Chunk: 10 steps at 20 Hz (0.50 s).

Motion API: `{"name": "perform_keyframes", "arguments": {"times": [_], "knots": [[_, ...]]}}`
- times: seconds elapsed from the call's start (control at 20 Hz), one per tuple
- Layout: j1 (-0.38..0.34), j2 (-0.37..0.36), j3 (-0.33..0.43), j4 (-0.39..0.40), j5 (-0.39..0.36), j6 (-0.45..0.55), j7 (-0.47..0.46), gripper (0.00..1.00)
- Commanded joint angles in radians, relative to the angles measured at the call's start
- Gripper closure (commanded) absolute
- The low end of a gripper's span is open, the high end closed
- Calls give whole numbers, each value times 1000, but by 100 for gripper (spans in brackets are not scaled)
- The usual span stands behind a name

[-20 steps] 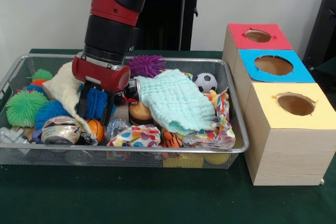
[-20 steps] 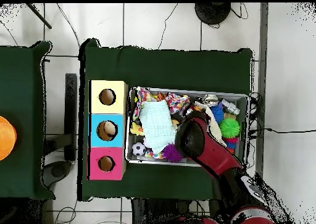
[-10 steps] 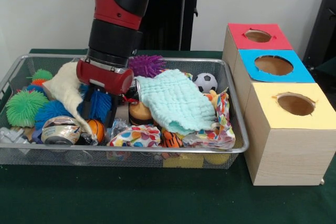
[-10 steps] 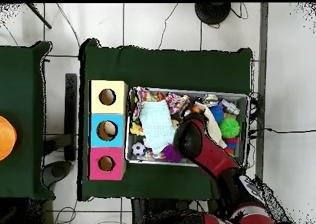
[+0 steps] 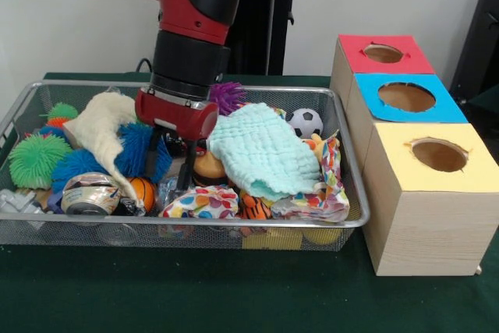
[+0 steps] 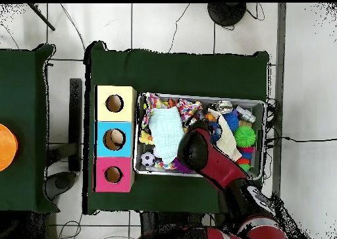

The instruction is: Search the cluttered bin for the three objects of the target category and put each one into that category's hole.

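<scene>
Green table (image 5: 234, 294): gripper (image 5: 169, 163) open inside the wire bin (image 5: 343, 222).

Front cam sits low and close across the counter (image 5: 234, 302), facing me, wire bin (image 5: 47, 228) and boxes (image 5: 413, 193) filling the frame. Overhead cam looks straight down from high up, taking in the whole counter (image 6: 178, 68) plus floor (image 6: 303, 85). Both share bin (image 6: 266, 103), boxes (image 6: 115, 139), my arm (image 6: 217, 167).

The arm (image 6: 197, 151) covers the tool in the overhead view. In the front view, the purple spiky ball (image 5: 228, 95) shows only partly behind the arm. Toys under the mint cloth (image 5: 261, 150) are hidden. The surface (image 5: 234, 294) is cut off below.
</scene>
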<state>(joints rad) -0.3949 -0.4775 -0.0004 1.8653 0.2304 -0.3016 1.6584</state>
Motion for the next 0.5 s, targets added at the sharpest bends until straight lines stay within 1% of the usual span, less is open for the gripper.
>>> {"name": "perform_keyframes", "arguments": {"times": [0.05, 0.15, 0.3, 0.5], "knots": [[0, 40, 76, 29, -4, -49, 278, 0], [-4, 50, 80, 26, -14, -63, 286, 0], [-22, 71, 92, 25, -43, -109, 300, 0], [-19, 94, 73, 16, -69, -170, 296, 0]]}}
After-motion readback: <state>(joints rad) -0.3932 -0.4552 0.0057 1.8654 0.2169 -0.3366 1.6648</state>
